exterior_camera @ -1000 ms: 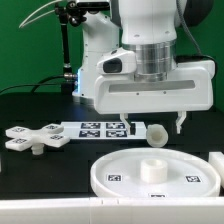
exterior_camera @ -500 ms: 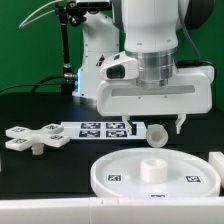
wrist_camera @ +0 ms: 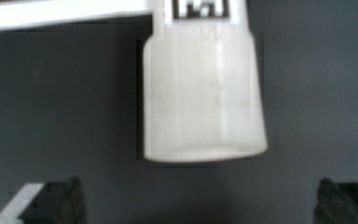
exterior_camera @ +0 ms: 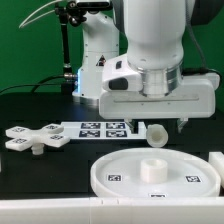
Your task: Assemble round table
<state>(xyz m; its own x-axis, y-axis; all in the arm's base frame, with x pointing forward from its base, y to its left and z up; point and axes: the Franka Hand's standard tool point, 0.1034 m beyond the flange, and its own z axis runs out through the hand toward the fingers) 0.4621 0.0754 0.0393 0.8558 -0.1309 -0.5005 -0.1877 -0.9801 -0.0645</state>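
Observation:
The short white cylinder leg lies on its side on the black table, by the end of the marker board. My gripper hangs just above it, open and empty, one finger on each side of it. In the wrist view the leg lies lengthwise between my two dark fingertips, with a tag on its far end. The large rimmed round disc lies in front, with a raised hub at its middle. The cross-shaped four-arm piece lies at the exterior view's left.
The robot's base and a black stand rise behind the marker board. A white block shows at the exterior view's right edge beside the disc. The marker board's edge shows past the leg in the wrist view.
The hand has turned a little about its wrist above the leg. The parts have not moved.

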